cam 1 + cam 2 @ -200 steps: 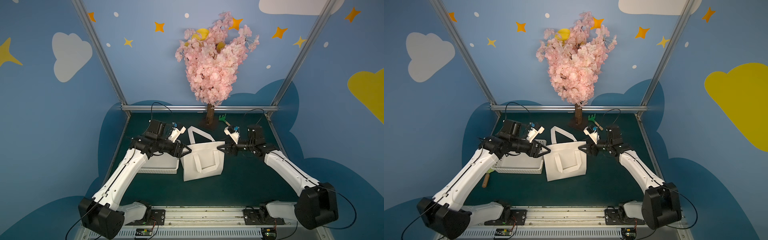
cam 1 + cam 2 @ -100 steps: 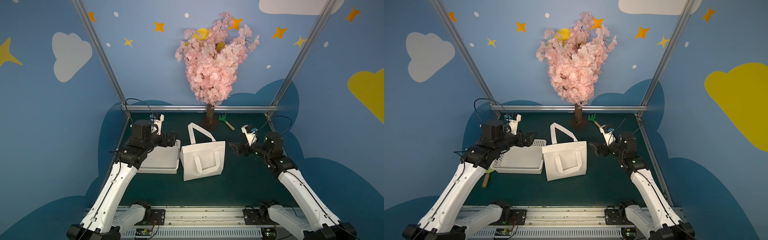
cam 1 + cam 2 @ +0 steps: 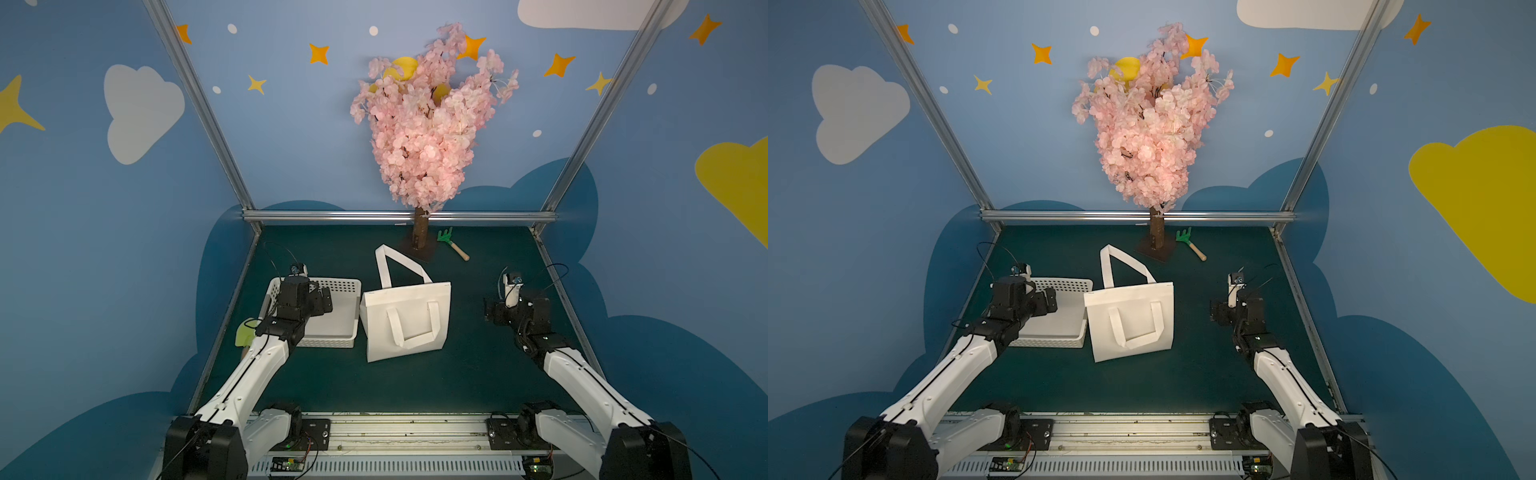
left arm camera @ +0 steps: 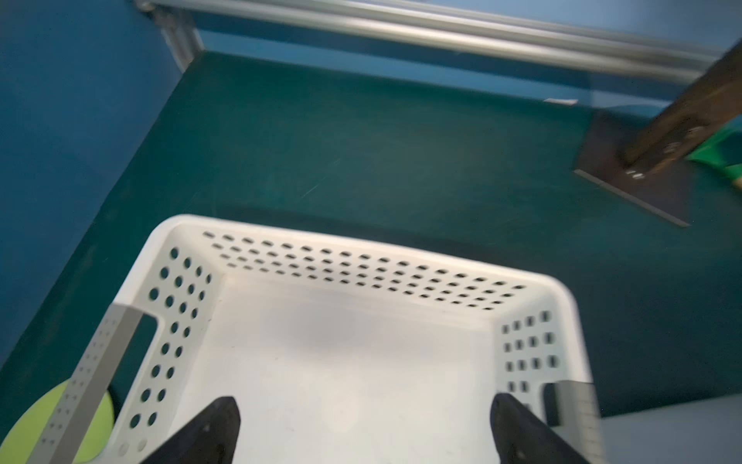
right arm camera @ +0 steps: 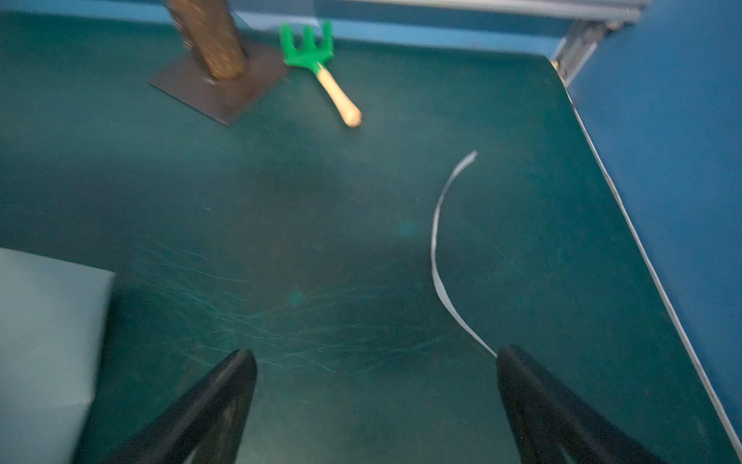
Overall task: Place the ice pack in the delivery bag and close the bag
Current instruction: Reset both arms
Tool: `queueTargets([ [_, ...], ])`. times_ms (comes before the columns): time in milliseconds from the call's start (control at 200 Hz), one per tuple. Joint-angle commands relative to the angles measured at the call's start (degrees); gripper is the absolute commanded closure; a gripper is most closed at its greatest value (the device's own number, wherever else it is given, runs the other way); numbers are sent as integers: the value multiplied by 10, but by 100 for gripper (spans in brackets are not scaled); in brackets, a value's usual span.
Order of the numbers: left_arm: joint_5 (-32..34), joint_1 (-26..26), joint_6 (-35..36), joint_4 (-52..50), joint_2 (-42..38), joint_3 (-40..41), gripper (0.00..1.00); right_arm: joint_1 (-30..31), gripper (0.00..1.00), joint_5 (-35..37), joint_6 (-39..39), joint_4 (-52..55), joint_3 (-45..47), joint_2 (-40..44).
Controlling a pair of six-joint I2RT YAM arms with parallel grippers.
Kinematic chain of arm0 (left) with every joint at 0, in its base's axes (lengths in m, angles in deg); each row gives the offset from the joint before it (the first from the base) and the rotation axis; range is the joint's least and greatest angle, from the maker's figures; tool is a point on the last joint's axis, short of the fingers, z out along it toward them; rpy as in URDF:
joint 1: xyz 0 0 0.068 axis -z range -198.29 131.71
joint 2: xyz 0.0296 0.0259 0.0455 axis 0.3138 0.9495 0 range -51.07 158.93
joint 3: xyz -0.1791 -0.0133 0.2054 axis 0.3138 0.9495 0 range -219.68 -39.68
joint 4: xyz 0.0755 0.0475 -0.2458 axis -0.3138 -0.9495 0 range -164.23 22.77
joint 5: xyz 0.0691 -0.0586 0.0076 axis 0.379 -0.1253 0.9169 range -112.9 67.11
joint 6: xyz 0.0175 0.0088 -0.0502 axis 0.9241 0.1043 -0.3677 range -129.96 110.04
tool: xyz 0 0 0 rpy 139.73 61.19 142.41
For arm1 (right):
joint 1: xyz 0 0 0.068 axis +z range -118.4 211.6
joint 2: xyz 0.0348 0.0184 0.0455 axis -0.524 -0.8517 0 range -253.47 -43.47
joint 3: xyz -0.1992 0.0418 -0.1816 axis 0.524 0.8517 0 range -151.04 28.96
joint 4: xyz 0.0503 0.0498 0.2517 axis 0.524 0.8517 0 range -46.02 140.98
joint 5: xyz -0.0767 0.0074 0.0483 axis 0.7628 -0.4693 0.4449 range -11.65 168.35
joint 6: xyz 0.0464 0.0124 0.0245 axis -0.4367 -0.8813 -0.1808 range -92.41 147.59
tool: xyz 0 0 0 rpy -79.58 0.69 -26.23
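Delivery bag rests on the bench between both arms; left fingers, over the basket, and right fingers are spread and hold nothing, evidently leaving the bag clear.

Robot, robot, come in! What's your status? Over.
Left end effector open, empty, over white basket. Right end effector open, empty, over mat. Delivery bag standing between them; ice pack not in sight. Nothing blocking bag.

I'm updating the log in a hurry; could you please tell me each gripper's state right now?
Left gripper: open, holding nothing, over the white basket.
Right gripper: open, holding nothing.
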Motion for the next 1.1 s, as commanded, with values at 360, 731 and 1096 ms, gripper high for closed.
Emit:
queueTargets([
  [360,14,-34,120,442,222,78,0,-39,2,-41,40,-264,-1,-189],
  [731,-90,-77,102,551,264,122,0,-65,1,-87,28,-314,7,-237],
  [1096,-90,-78,103,542,260,121,0,-65,1,-87,28,-314,6,-237],
])
